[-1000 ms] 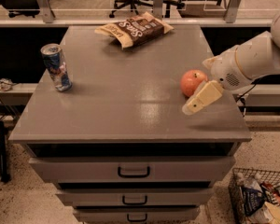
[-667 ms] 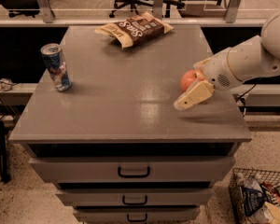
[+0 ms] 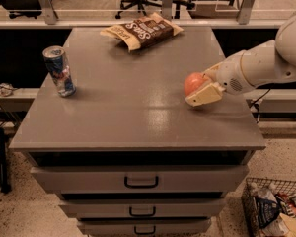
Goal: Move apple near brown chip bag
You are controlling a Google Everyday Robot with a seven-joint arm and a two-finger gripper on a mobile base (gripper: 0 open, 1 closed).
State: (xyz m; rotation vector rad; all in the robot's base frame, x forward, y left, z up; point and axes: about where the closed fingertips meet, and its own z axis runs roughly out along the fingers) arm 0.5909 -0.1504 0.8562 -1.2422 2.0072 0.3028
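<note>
The reddish-orange apple sits on the right part of the grey cabinet top. My gripper reaches in from the right and is right at the apple, its cream end lying along the apple's near side. The arm hides the apple's right side. The brown chip bag lies flat at the far edge of the top, well apart from the apple, to the back left of it.
A blue, red and silver drink can stands upright near the left edge. The cabinet has drawers below its front edge. A wire basket with packets stands on the floor at lower right. Office chairs stand behind the cabinet.
My gripper has moved left and closed in on the apple, from beside and in front of it to right against it. The apple has shifted slightly left. Bag and can have not moved.
</note>
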